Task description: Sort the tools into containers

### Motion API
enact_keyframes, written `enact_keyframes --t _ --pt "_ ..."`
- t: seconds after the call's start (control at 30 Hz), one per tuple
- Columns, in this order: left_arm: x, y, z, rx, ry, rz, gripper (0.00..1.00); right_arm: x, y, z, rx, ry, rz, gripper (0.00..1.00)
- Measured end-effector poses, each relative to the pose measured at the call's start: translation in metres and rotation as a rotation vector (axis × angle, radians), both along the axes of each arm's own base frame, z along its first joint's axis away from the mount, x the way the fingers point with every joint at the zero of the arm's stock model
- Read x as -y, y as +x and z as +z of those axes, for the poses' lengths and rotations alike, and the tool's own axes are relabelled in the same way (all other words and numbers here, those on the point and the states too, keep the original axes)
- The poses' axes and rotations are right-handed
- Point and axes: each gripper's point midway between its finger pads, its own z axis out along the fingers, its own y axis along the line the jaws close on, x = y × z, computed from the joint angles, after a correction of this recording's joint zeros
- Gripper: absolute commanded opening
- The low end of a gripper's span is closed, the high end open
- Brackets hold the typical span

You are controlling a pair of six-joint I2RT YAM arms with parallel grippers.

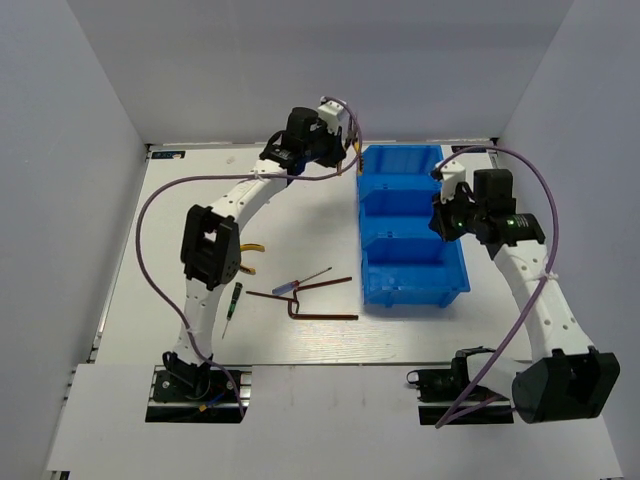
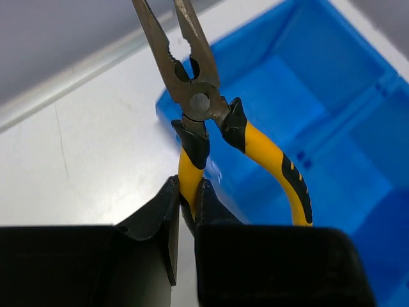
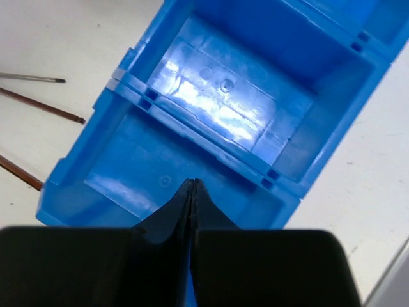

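Three blue containers (image 1: 410, 290) are standing in a row; in the top view the left gripper (image 1: 349, 143) is hovering at their far left corner, the right gripper (image 1: 441, 216) above their middle. Left wrist view: the left gripper is clamping one handle of the yellow pliers (image 2: 200, 102), beside the containers. Right wrist view: the right gripper is pressing its fingers together on nothing.

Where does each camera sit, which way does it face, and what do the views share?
Top external: above and behind the robot, looking down on the table; left arm and right arm in view.
Left wrist: on the left arm, looking past the left hand at the held pliers.
Right wrist: looking down past the shut right hand into the blue bins.
Shared: all three show the blue bins.
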Motion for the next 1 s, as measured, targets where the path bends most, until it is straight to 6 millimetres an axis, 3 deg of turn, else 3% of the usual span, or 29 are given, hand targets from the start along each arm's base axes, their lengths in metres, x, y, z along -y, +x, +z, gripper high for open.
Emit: enact_keyframes --t 0.1,0.23,0.57,0.67,0.7,0.73,0.83,1.0 --pt "0.019 0.022 0.001 0.072 -0.05 -0.008 0.0 0.006 -0.008 0.001 0.025 -0.014 -0.018 0.0" --pt "0.036 0.037 -0.016 0.103 -0.095 0.022 0.0 0.009 -0.012 -0.004 0.02 -0.021 -0.029 0.0" --pt "0.097 0.043 -0.029 0.132 -0.245 0.026 0.01 0.01 -0.026 -0.026 -0.034 -0.022 -0.036 0.0" --pt "0.105 0.038 -0.035 0.111 -0.257 0.026 0.16 0.011 -0.026 -0.026 -0.033 -0.02 -0.038 0.0" --pt "0.107 0.037 -0.036 0.107 -0.259 0.027 0.26 0.011 -0.026 -0.025 -0.032 -0.02 -0.038 0.0" --pt "0.109 0.036 -0.037 0.104 -0.261 0.03 0.43 0.01 -0.026 -0.025 -0.031 -0.019 -0.038 0.0" --pt "0.11 0.036 -0.037 0.104 -0.263 0.042 0.62 0.01 -0.026 -0.025 -0.029 -0.018 -0.038 0.0" --pt "0.111 0.04 -0.025 0.122 -0.278 0.054 0.67 0.009 -0.024 -0.023 -0.021 -0.012 -0.038 0.0"
